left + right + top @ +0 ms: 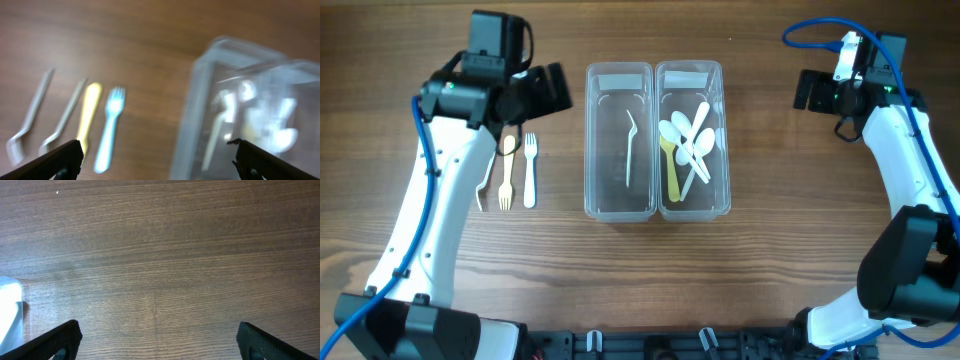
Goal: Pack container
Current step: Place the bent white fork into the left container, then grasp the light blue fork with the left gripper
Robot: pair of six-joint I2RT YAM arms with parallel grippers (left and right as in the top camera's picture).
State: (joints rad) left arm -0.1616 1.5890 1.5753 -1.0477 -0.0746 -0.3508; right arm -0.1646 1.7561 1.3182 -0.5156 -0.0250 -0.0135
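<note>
**Left gripper** [156,151]: jaws spread wide with nothing between them. Its dark fingers [56,163] sit in the bottom corners of the wrist view. It hangs over the table [770,270], above the gap between the loose cutlery and the left container [605,175].

**Right gripper** [157,330]: jaws likewise apart and empty, over bare wood at the far right, well apart from both containers.

**Loose cutlery**, left of the containers, lying side by side and roughly parallel:
- The pale blue fork [109,127] is nearest the containers.
- The yellow fork [506,178] is just beside it.
- The grey utensil [62,120] and the second grey utensil [29,122] lie further left. They are probably forks, though the wrist view is blurred. From overhead the left arm [440,200] largely covers them.

**Left container**: clear plastic, rectangular, holding one pale utensil [630,148] lying lengthwise.

**Right container** [712,195]: same type, set against the left container along its long side. It holds several white spoons [692,135], heaped and crossing, with a yellow spoon [672,175] among them.
</note>
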